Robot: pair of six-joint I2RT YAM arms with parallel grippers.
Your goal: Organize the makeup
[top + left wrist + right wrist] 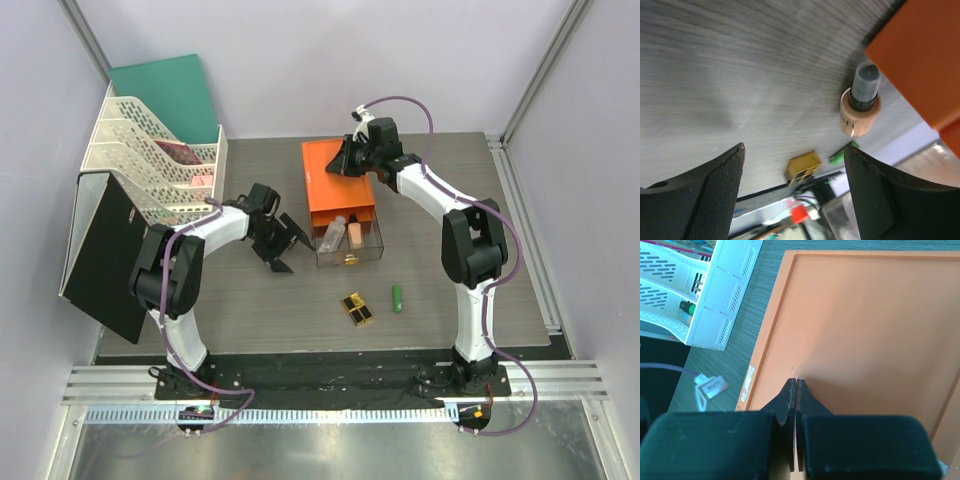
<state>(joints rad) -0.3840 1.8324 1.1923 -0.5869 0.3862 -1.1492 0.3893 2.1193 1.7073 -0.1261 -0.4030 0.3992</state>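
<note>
The makeup is split between table and drawer. A peach bottle with a dark cap (333, 232) (860, 102) sits in the clear pulled-out drawer (372, 250), with a clear bottle beside it. Black-and-gold lipstick cases (357, 308) (802, 168) and a small green tube (397, 298) (842, 155) lie on the table in front. My left gripper (281, 246) (794, 150) hangs open and holds nothing, left of the drawer. My right gripper (350, 160) (796, 383) is shut, its tips resting on top of the orange drawer box (338, 185) (865, 315).
A white tiered file tray (150, 165) (715, 290) stands at the back left, with a green board (170, 90) behind it and a black panel (110, 255) leaning on its near side. The orange box fills the upper right of the left wrist view (920, 55).
</note>
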